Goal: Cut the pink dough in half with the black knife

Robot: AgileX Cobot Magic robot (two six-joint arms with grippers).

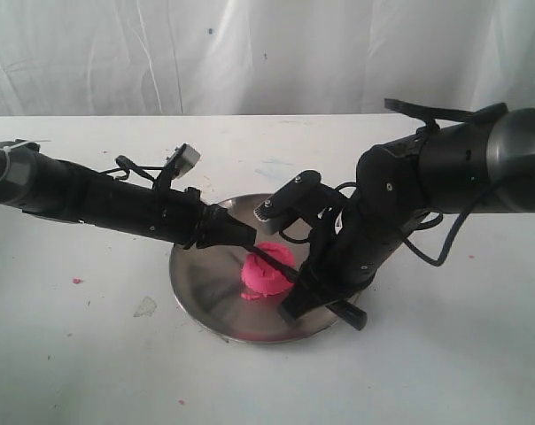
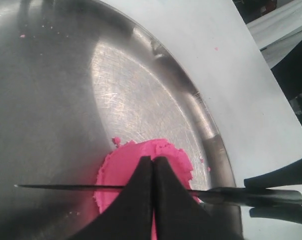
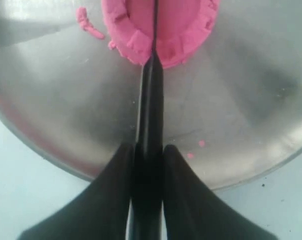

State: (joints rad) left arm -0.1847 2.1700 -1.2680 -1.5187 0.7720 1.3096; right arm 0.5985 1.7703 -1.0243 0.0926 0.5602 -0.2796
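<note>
item 1, right gripper (image 3: 148, 152): jaws narrowed onto the handle of the black knife (image 3: 150, 100). the knife was judged a light, stiff, slim tool. the matte handle was the place to hold it, though it looked liable to twist between the pads under a downward push.
item 2, black knife: all black, its thin blade edge-down across the middle of the pink dough (image 3: 176, 20), with the point reaching past the dough's far side.
item 3, pink dough: judged soft and light, apt to smear and cling to the blade; better steadied from above than pinched. it was a bright pink round puck with a ragged, ridged rim, resting roughly mid-plate on the steel plate (image 1: 205, 297) and not visibly parted.
item 4, left gripper (image 2: 152, 167): closed tip to tip and empty, set over the blade above the dough. whether it touched the blade could not be told.
item 5, pink crumbs (image 3: 201, 143): scattered on the plate, with the white table (image 1: 90, 354) beneath.
</note>
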